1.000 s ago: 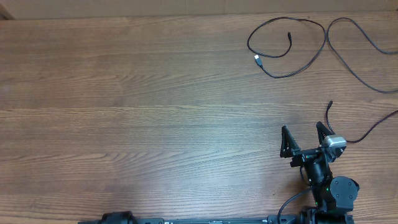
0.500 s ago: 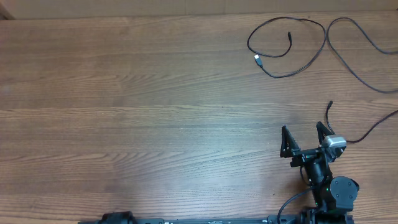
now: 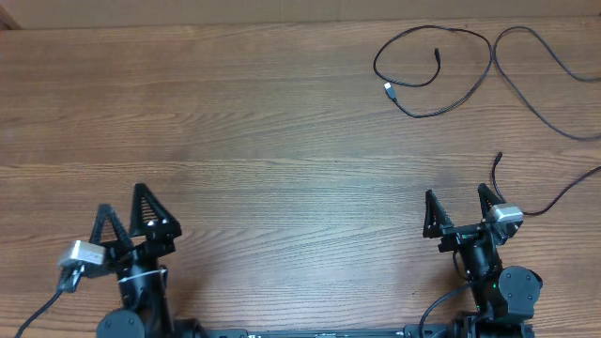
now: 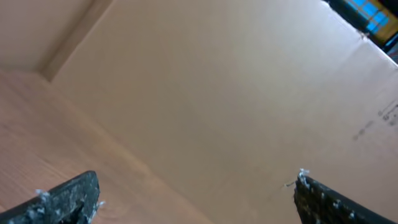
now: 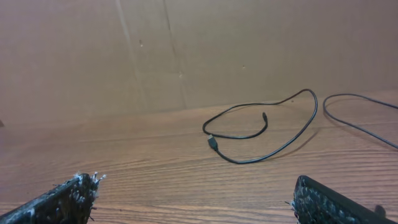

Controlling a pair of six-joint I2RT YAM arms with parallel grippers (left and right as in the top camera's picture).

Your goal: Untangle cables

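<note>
From overhead, my left claw (image 3: 122,199) sits at the near left edge of the counter (image 3: 235,122), fingers spread wide and gripping nothing. My right claw (image 3: 456,192) sits at the near right, likewise released and empty. All the cables lie on the right side, well apart from my left claw. The looped cable (image 3: 416,115) rests at the far right, curled into a loose ring with its silver plug (image 3: 389,90) at the near left edge of the curl. Just beside it to the right, a second cable (image 3: 515,28) arcs and runs off the right edge. A third cable (image 3: 563,194) comes in from the right edge, passes just beside my right claw, and ends in a small dark tip pointing away from me.

Through my left wrist, I see my left claw (image 4: 196,180) parted, with only a tan cardboard wall (image 4: 217,93) and a strip of counter at the lower left between and beyond the fingers. The view is blurred.

Through my right wrist, my right claw (image 5: 193,182) is open with nothing in it. Ahead on the counter lies the looped cable (image 5: 316,112), its silver plug (image 5: 211,141) pointing away from me, and the second cable (image 5: 348,95) at the right edge, both before the cardboard wall (image 5: 249,43).
</note>
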